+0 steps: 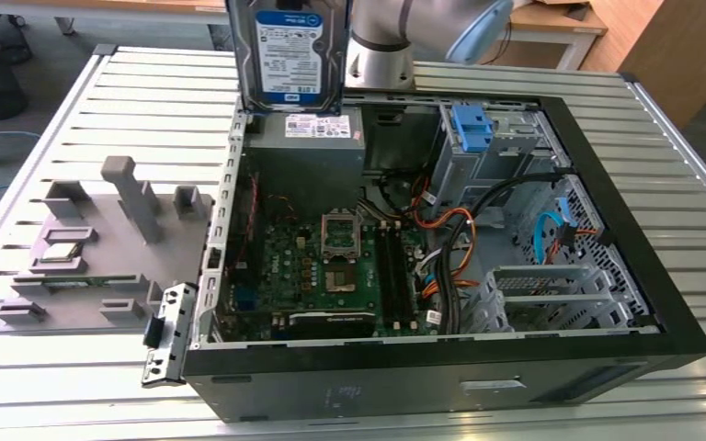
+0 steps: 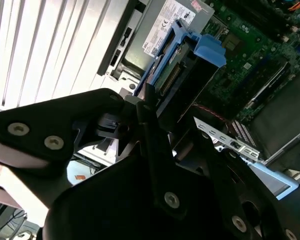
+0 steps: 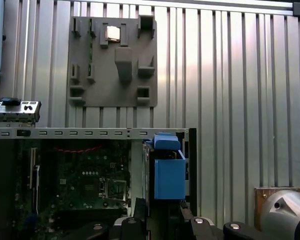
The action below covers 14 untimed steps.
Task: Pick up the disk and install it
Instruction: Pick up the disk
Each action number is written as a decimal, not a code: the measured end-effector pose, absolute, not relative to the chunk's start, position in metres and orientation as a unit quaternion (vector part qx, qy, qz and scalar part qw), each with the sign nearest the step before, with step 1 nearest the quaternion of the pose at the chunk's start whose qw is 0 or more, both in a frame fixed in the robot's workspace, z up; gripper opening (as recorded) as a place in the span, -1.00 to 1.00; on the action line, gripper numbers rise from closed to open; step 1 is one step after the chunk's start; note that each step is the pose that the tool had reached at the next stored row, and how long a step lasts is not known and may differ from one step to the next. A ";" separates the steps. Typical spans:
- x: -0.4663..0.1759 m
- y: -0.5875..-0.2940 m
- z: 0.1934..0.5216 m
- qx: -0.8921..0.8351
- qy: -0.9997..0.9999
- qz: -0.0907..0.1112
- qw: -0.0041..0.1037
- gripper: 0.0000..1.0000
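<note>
The disk (image 1: 290,53) hangs upright in the air above the back left corner of the open computer case (image 1: 647,276), label facing the exterior camera. In both wrist views its blue bracket rail (image 3: 169,176) (image 2: 206,50) sticks out past the black fingers (image 3: 139,209), one on each side of the drive. My gripper (image 3: 162,212) is shut on the disk, which is over the grey power-supply box (image 1: 310,138). The robot arm (image 1: 384,41) stands just to the exterior view's right of the drive.
Inside the case lie the green motherboard (image 1: 341,266), cable bundles (image 1: 451,230) and a drive cage with a bare blue bracket (image 1: 470,124). A grey fixture plate (image 1: 96,239) sits on the slatted metal table (image 1: 144,101) at the exterior view's left. A loose metal bracket (image 1: 165,333) leans by the case.
</note>
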State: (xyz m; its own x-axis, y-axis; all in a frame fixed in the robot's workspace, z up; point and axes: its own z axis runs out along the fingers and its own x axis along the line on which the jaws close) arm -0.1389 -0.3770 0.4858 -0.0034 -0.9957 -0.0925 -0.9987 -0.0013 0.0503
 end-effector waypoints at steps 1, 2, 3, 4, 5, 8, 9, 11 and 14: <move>-0.135 -0.377 0.486 -0.706 0.707 0.051 0.015 -0.29; -0.132 -0.378 0.486 -0.706 0.706 0.051 0.015 -0.29; -0.128 -0.378 0.486 -0.706 0.706 0.051 0.015 -0.29; -0.125 -0.378 0.486 -0.706 0.707 0.051 0.015 -0.29; -0.121 -0.379 0.486 -0.706 0.707 0.051 0.015 -0.29; -0.111 -0.380 0.486 -0.706 0.707 0.051 0.015 -0.29; -0.107 -0.381 0.486 -0.706 0.707 0.051 0.015 -0.29; -0.101 -0.381 0.486 -0.706 0.706 0.051 0.015 -0.29; -0.091 -0.383 0.486 -0.706 0.706 0.051 0.015 -0.29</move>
